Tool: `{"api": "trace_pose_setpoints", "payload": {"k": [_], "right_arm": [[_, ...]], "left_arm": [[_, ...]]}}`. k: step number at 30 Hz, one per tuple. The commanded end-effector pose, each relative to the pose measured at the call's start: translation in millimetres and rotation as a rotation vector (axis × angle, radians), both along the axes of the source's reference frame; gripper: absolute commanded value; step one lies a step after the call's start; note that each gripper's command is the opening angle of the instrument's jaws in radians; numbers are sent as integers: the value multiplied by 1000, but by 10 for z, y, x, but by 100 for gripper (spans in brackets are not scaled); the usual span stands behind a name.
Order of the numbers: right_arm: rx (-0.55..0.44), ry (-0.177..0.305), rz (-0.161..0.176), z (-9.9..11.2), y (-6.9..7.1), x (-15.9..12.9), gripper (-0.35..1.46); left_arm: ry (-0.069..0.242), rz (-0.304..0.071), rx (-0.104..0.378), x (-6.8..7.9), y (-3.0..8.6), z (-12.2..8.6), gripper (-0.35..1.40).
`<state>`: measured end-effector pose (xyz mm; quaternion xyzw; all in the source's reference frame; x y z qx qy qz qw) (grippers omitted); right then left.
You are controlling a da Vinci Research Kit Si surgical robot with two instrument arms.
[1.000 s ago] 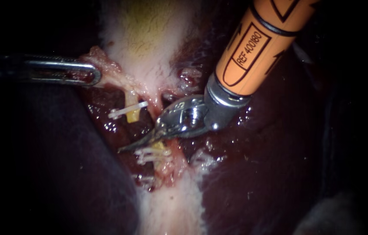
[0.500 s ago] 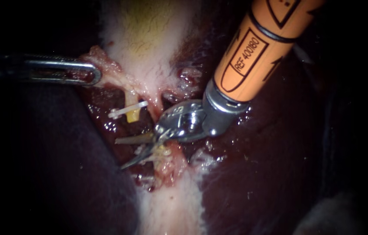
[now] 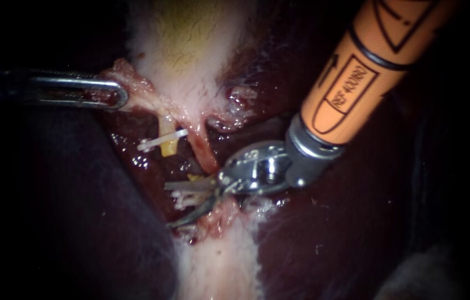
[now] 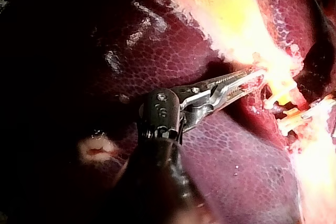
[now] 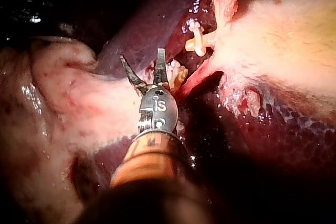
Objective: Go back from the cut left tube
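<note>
The right instrument (image 3: 171, 204) enters the endoscope view from one o'clock; its shaft wears a smooth orange sleeve printed with black outlines and arrows, then a grey metal collar and a polished wrist; its two thin, curved blades stand apart in a narrow V that points to eight o'clock, gripping nothing; the cut left tube's lower stump (image 3: 193, 179), a small yellow nub, lies just at twelve o'clock of the upper blade, and the white lower clips (image 3: 186, 199) show in the gap between the blades, though I cannot tell whether they touch; the upper stump (image 3: 169, 146), short and yellow, hangs at eleven o'clock of the blades under a white bar-shaped clip (image 3: 161, 141); the left instrument (image 3: 114, 93), a steel loop-shaped jaw pair coming in from nine o'clock, is clenched on a ragged pink flap of tissue (image 3: 135, 83) at the edge of the pale, fuzzy gallbladder (image 3: 190, 44); the liver (image 3: 357, 222) around is dark maroon and wet; the right wrist view shows the blades (image 5: 142, 56) spread beside the clipped stump; the left wrist view shows ridged jaws (image 4: 257, 74) pinched together on pale tissue
</note>
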<state>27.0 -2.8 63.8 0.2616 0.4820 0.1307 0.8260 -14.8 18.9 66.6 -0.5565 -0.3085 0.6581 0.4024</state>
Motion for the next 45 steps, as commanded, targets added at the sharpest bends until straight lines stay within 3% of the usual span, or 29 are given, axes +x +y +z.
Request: {"api": "trace_pose_setpoints", "payload": {"k": [1,7,14,16,29,45], "right_arm": [[-23,-1,6,-4,1,-5,143],[-141,-22,30,-27,7,-44,145],[-218,-124,-39,-41,9,-86,145],[-230,-142,-42,-44,11,-96,145],[-251,-181,-2,-63,37,-133,145],[-252,-190,6,-61,41,-146,145]], "left_arm": [[0,1,0,0,0,1,-35],[-1,2,0,3,0,1,-35],[-1,3,0,4,0,1,-35],[-2,3,0,4,0,1,-35],[-2,3,0,4,0,1,-35],[-1,2,0,1,3,6,-35]]}}
